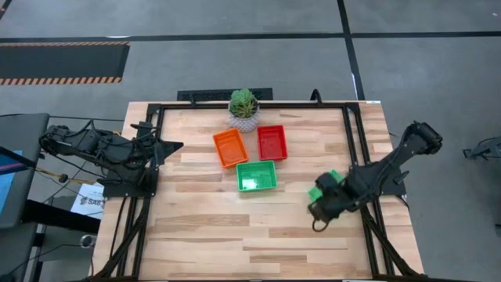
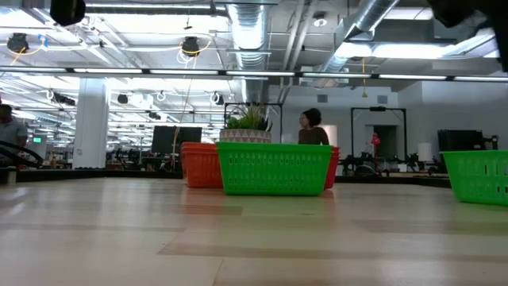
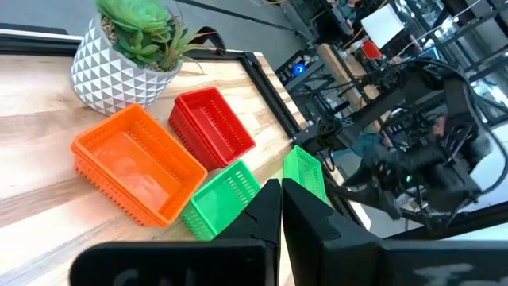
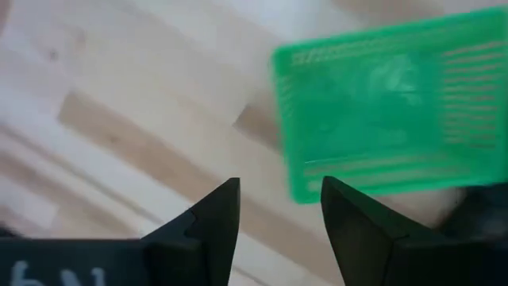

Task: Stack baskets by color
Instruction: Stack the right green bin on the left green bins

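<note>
Left gripper (image 1: pixel 174 146), nine o'clock edge, fingers together. Table centre: orange basket (image 1: pixel 230 147), green basket (image 1: pixel 257 176), red basket (image 1: pixel 272 142). Four o'clock: second green basket (image 1: pixel 323 185) beneath right gripper (image 1: pixel 327 194), fingers apart, empty.

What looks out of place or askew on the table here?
One green basket sits apart near the table's right edge, away from the orange, red and green baskets grouped by the plant. The open right gripper hovers beside it. The left gripper waits shut at the left side.
</note>
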Controlling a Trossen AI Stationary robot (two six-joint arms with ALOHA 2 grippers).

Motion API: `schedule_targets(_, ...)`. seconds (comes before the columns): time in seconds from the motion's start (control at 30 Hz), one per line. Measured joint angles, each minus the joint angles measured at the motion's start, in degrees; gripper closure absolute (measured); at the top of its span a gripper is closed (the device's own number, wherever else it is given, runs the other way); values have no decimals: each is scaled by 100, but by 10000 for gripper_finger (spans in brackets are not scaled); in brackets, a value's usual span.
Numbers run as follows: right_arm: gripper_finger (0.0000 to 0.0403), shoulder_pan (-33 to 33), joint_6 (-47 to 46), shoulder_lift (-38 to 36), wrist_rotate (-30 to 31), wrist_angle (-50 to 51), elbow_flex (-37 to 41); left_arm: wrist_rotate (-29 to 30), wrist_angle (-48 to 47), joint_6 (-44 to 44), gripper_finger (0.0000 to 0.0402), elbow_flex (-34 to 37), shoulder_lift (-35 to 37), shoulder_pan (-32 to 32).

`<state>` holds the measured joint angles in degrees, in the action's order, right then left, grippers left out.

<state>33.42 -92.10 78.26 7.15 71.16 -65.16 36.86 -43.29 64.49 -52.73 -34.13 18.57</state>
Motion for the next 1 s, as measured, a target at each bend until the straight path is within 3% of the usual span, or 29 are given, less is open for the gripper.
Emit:
schedule_targets(0.13, 202, 159, 108, 167, -66, -718, 429, 0, -61, 2, 401, 0, 0, 0)
schedule_targets(0.43, 203, -26, 833, 733, -145, -812, 703, 0, -290, 212, 401, 0, 0, 0)
schedule_targets(0.77, 212, -180, 862, 797, -318, -1597, 1413, 2, -289, 235, 401, 0, 0, -2)
schedule_targets(0.87, 236, -212, 858, 796, -404, -1813, 1502, 2, -288, 238, 401, 0, 0, -2)
schedule_targets(1.0, 306, -206, 839, 793, -531, -1823, 1518, 2, -288, 238, 401, 0, 0, 0)
